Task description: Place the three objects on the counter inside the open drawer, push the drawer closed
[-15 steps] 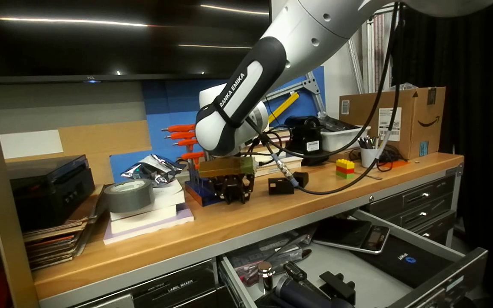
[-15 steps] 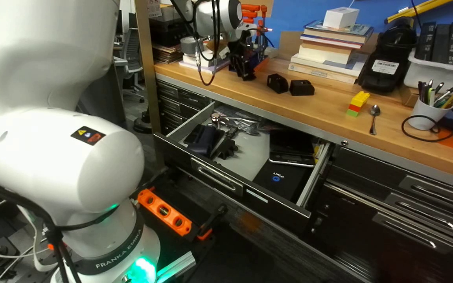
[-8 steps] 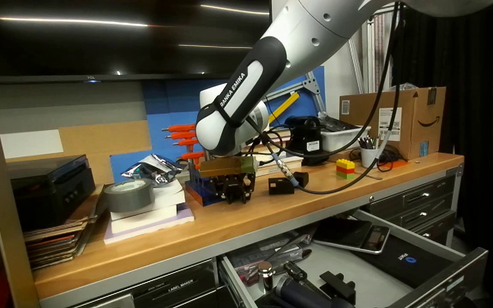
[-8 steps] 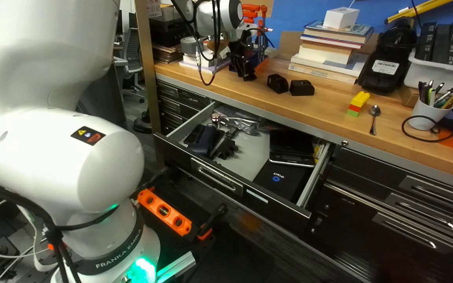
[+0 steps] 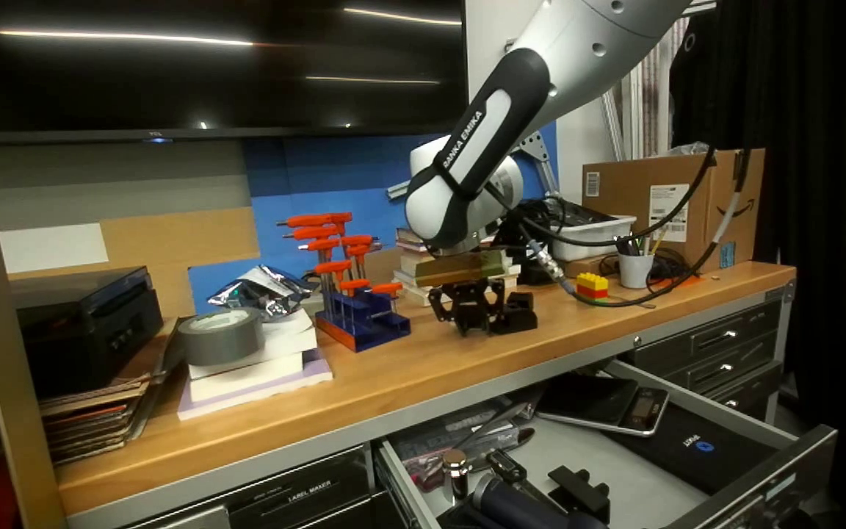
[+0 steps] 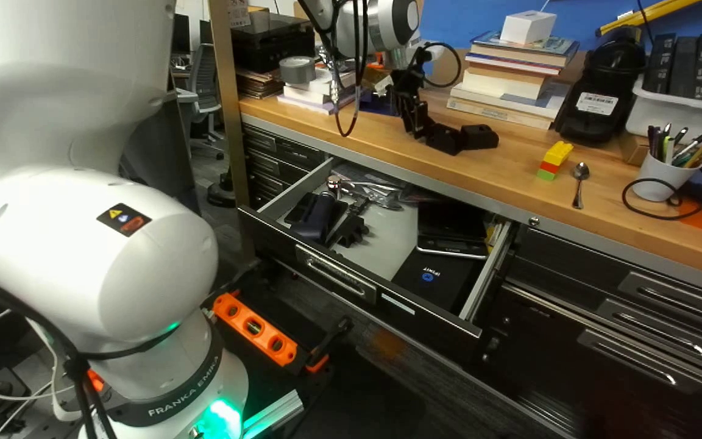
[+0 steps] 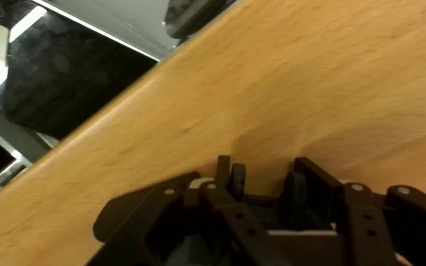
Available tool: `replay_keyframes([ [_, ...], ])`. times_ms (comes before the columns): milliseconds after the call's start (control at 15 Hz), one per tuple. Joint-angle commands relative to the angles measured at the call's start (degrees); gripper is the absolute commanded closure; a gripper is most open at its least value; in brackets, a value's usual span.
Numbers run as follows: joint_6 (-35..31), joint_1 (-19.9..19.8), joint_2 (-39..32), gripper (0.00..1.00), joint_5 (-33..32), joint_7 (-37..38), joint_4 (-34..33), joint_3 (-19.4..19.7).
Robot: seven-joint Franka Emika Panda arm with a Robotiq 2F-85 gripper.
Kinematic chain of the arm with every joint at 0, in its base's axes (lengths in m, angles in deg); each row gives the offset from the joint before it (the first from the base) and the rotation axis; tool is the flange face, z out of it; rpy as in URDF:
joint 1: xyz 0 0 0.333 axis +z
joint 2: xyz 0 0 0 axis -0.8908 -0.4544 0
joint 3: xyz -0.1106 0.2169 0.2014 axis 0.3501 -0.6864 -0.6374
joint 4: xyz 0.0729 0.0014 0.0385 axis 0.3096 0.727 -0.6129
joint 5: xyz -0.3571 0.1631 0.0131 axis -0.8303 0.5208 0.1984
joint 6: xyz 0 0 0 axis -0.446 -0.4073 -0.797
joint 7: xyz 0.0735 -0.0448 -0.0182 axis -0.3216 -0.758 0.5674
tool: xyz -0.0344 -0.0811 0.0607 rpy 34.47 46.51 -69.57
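Gripper (image 5: pixel 471 328) jaws stood apart, nothing visible between, with two black blocks (image 5: pixel 522 319) close at three o'clock and toy bricks (image 5: pixel 592 287) farther along the counter (image 5: pixel 423 375) at half past two. Toward four o'clock the drawer (image 5: pixel 651 470) gaped, so I judged loading those pieces and pushing it closed remained.

screen (image 5: pixel 210 81) streaked with glare, counter (image 7: pixel 264 99) softly shadowed, wrist view blurred
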Motion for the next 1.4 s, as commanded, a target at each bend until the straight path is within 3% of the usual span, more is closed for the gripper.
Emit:
replay_keyframes([
  [0, -1.1, -2.6, 9.1, 0.73, 0.2, -3.0, 11.0, 0.2],
  [267, -0.7, -6.1, 18.0, 0.73, 2.7, -10.4, 20.7, -1.7],
  [533, 2.1, -9.0, 25.2, 0.73, 9.6, -22.1, 28.5, -3.4],
  [867, 9.7, -11.4, 27.6, 0.73, 18.6, -35.3, 34.1, -4.0],
  [1000, 11.1, -12.0, 26.5, 0.73, 20.3, -37.4, 35.7, -3.8],
  [1333, 4.5, -13.0, 22.9, 0.73, 19.5, -32.4, 40.8, -3.0],
])
